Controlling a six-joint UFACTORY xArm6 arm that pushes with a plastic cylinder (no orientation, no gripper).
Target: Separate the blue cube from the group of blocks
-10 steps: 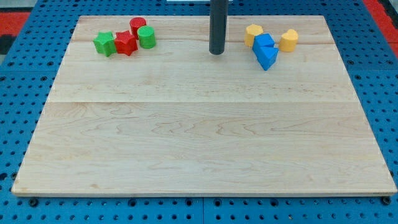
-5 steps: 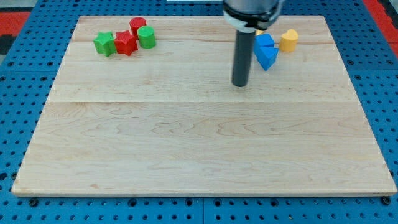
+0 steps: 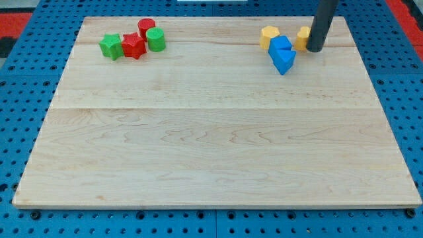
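At the far left, a green star block [image 3: 111,46], a red star block [image 3: 133,45], a red cylinder [image 3: 146,28] and a green cylinder [image 3: 156,39] are clustering together. Far right, a yellow block [image 3: 268,36] is touching the blue cube [image 3: 280,45], with a blue block [image 3: 285,61] just nearer. My tip [image 3: 314,49], a bare rod with no claw, is standing just right of the cube, covering another yellow block [image 3: 302,38].

**Even light, sharp picture**

Bright, diffuse light covers the board [image 3: 211,132] evenly, with no glare on the wood. Shadows are faint: only thin dark edges under the blocks and a slight one beside my tip [image 3: 314,50]. Focus is crisp from the board's top edge to its bottom edge, and its edges look straight.
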